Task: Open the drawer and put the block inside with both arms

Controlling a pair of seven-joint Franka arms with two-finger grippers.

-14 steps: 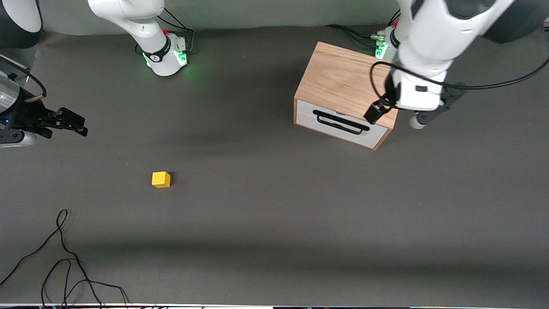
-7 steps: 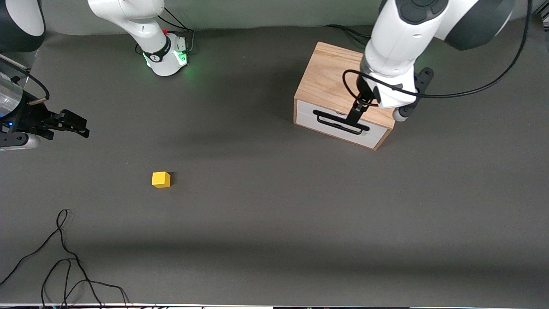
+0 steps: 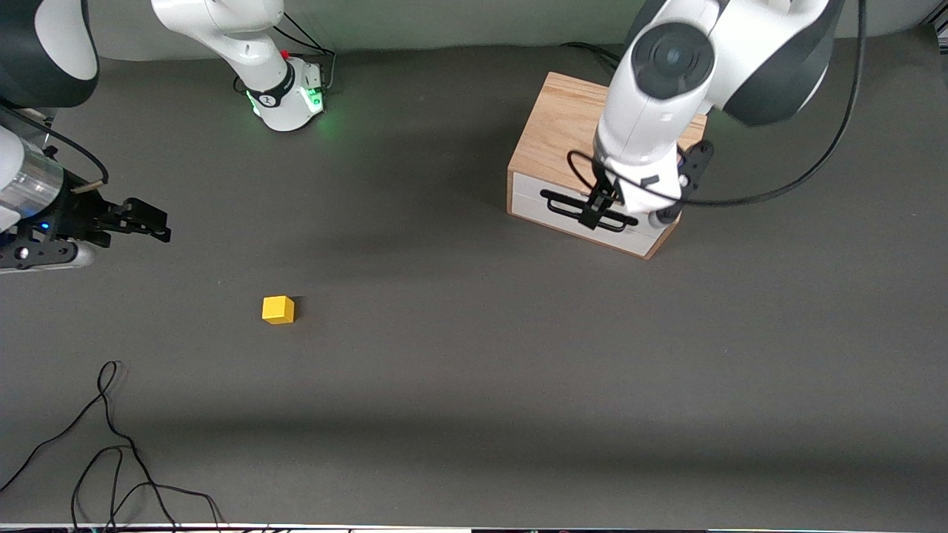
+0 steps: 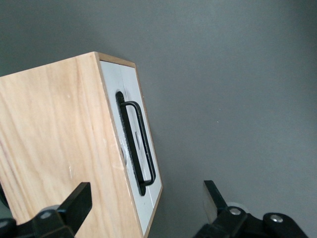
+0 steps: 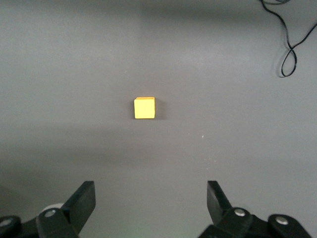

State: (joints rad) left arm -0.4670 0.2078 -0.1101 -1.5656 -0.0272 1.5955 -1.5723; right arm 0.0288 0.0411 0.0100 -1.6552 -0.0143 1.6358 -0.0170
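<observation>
The light oak cabinet [image 3: 570, 126] stands at the left arm's end of the table. Its drawer [image 3: 566, 220] is shut, with a white front and a black wire handle [image 3: 570, 211]. My left gripper [image 3: 603, 207] is open over the cabinet's front edge, above the handle; one finger is over the wooden top, the other over the table. The cabinet [image 4: 54, 148], the drawer front [image 4: 126, 144] and the handle [image 4: 143, 144] show in the left wrist view, above my open left gripper [image 4: 147, 201]. The yellow block [image 3: 278, 309] lies on the table. My right gripper [image 3: 148, 220] is open and empty, hovering at the right arm's end, apart from the block [image 5: 144, 108].
A loose black cable [image 3: 111, 444] lies at the table's near corner at the right arm's end, also in the right wrist view [image 5: 290, 47]. The grey table [image 3: 474, 355] lies bare between block and cabinet.
My left gripper has swung from beside the cabinet's top corner down over the drawer's front and handle. My right gripper has shifted slightly toward the block. The block and the cabinet have not moved.
</observation>
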